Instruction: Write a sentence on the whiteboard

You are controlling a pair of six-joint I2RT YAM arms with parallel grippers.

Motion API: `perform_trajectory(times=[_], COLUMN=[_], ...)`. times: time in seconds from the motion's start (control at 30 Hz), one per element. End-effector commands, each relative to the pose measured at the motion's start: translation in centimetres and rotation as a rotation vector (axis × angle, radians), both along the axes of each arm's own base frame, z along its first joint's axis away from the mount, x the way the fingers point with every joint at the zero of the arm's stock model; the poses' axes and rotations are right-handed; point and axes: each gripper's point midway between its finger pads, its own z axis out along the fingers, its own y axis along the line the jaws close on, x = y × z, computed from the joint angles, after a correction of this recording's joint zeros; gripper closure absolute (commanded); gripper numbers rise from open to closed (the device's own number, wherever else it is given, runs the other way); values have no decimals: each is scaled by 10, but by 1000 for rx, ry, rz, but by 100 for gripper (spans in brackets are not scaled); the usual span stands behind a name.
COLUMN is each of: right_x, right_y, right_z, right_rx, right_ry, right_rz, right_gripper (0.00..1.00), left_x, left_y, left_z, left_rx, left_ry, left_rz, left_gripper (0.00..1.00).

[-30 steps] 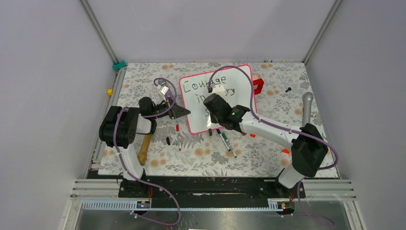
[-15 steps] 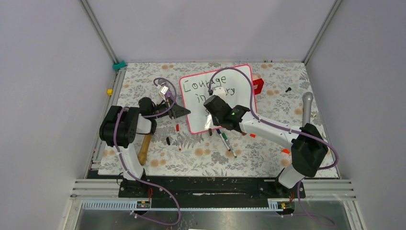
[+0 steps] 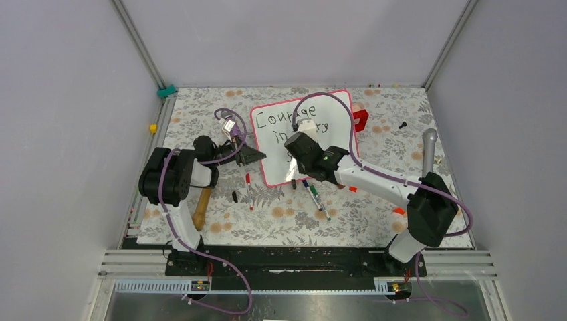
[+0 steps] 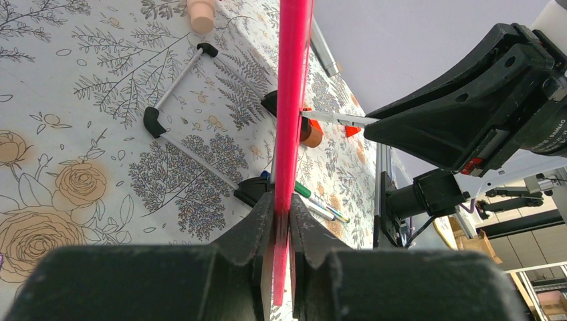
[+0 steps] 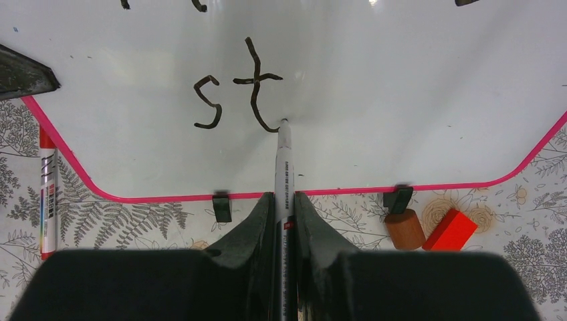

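The whiteboard (image 3: pixel 332 115) lies tilted on the flowered mat, a glossy white board with a pink-red frame. On it stand "Courage" (image 3: pixel 281 118), a second line partly hidden by my right arm, and below that "st" (image 5: pixel 235 93) in black. My left gripper (image 3: pixel 257 156) is shut on the whiteboard's left edge, and the pink frame (image 4: pixel 293 100) runs between its jaws in the left wrist view. My right gripper (image 5: pixel 284 200) is shut on a thin grey marker (image 5: pixel 285 167). The marker's tip touches the whiteboard (image 5: pixel 414 93) at the foot of the "t".
Loose markers (image 3: pixel 315 196) and black caps (image 3: pixel 235 196) lie just in front of the whiteboard. A red-banded marker (image 5: pixel 47 194), a wooden cylinder (image 5: pixel 404 229) and a red block (image 5: pixel 453 229) rest near its front edge. A wooden-handled tool (image 3: pixel 200 208) lies left, a grey rod (image 3: pixel 428 151) right.
The right gripper with the marker has shifted very slightly over the board. The left gripper and the board stay put.
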Motion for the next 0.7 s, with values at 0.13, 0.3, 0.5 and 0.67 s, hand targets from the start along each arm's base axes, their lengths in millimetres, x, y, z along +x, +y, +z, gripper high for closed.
perform_trajectory(times=[0.13,0.3,0.5,0.67], right_x=[7,8,12,14], right_y=[0,-9,-17,-17], right_z=[53,66,55,44], right_rx=[119,139,119,105], right_ry=[-140,-176,-146,-111], right_rz=[-4,-11,-27,-26], right_gripper=[100,100,100,100], left_x=[0,0,0,0], left_y=[5,3,3,2], left_z=[5,3,1,0], left_rx=[-6,8,22,25], left_ry=[-45,-41,-38,-35], left_rz=[5,2,2,-2], left_gripper=[100,100,100,100])
